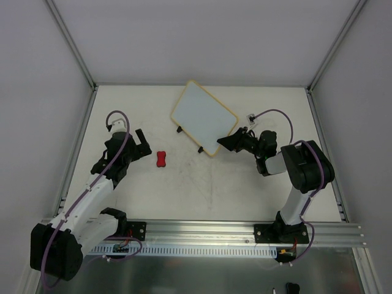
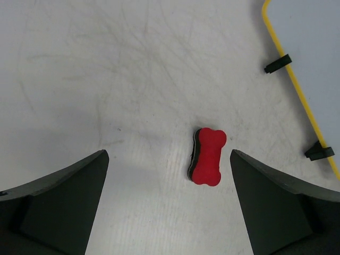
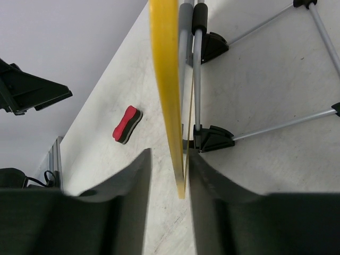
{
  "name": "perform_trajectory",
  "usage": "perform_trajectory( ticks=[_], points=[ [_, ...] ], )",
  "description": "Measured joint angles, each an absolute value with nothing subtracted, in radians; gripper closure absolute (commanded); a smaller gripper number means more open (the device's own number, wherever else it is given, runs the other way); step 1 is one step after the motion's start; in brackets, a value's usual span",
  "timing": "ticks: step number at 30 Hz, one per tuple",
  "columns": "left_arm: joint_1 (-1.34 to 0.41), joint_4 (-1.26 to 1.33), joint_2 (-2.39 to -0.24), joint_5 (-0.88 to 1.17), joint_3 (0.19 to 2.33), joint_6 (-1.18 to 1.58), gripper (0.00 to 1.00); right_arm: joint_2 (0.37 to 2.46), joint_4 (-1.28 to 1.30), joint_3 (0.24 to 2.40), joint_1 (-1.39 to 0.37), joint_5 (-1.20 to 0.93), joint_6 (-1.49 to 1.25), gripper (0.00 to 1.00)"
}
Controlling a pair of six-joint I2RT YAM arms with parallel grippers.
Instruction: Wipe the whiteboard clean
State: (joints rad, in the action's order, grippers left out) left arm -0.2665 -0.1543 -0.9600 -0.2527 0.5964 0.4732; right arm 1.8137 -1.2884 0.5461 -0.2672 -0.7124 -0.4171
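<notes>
**A:** What are the fingers doing?

**B:** The left gripper (image 2: 169,154) has its fingers (image 2: 69,202) spread wide above the red eraser (image 2: 207,156), touching nothing. The right gripper (image 3: 169,159) straddles the whiteboard (image 1: 203,116) at its yellow frame (image 3: 164,79). A sliver of gap shows on one side, so there's no firm pinch.

**A:** And the board?

**B:** It's at the far centre of the table (image 1: 202,184), propped tilted on thin wire legs (image 3: 197,74) with black feet (image 2: 277,62). It looks light, stiff, slick-faced and tippy. I'd grip the frame edge, not the face.

whiteboard (image 1: 204,116), yellow frame, blank white face, two black feet, skewed, far-centre table (image 1: 202,187)
</notes>
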Motion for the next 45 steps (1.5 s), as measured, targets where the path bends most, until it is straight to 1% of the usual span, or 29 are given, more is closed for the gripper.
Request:
perform_trajectory(
  ticks=[2,3,5,6,8,9,12,17,27,29,33,37,40,45],
  points=[
    [-0.266,-0.139,-0.921,-0.268,0.586,0.479,0.01,1.814,-1.290,0.546,-0.267,-0.715,-0.419,0.54],
    [-0.266,-0.134,-0.905,-0.274,0.583,0.480,0.01,1.814,-1.290,0.546,-0.268,-0.715,-0.418,0.50],
    [-0.266,-0.124,-0.887,-0.288,0.579,0.480,0.01,1.814,-1.290,0.546,-0.268,-0.715,-0.418,0.46],
    [-0.266,-0.119,-0.882,-0.297,0.576,0.480,0.01,1.814,-1.290,0.546,-0.268,-0.714,-0.418,0.40],
    [-0.266,-0.115,-0.875,-0.306,0.570,0.480,0.01,1.814,-1.290,0.546,-0.268,-0.712,-0.417,0.34],
    [-0.266,-0.113,-0.869,-0.312,0.565,0.480,0.01,1.814,-1.291,0.543,-0.268,-0.706,-0.414,0.22],
    [-0.266,-0.113,-0.843,-0.327,0.551,0.480,0.01,1.806,-1.290,0.517,-0.266,-0.688,-0.408,0.01],
    [-0.266,-0.110,-0.805,-0.360,0.548,0.476,0.01,1.739,-1.285,0.442,-0.256,-0.640,-0.390,0.01],
    [-0.266,-0.109,-0.746,-0.364,0.520,0.467,0.01,1.396,-1.283,0.268,-0.222,-0.527,-0.380,0.01],
    [-0.266,-0.109,-0.740,-0.358,0.511,0.463,0.01,1.330,-1.242,0.271,-0.224,-0.504,-0.378,0.01],
    [-0.266,-0.110,-0.736,-0.357,0.486,0.453,0.01,1.172,-1.032,0.307,-0.253,-0.436,-0.331,0.01],
    [-0.266,-0.110,-0.730,-0.361,0.459,0.447,0.01,1.024,-0.888,0.306,-0.288,-0.381,-0.289,0.01],
    [-0.266,-0.110,-0.725,-0.372,0.454,0.441,0.01,0.984,-0.846,0.301,-0.292,-0.347,-0.275,0.01],
    [-0.266,-0.110,-0.723,-0.380,0.454,0.424,0.01,0.979,-0.821,0.234,-0.292,-0.300,-0.272,0.01]
  ],
)
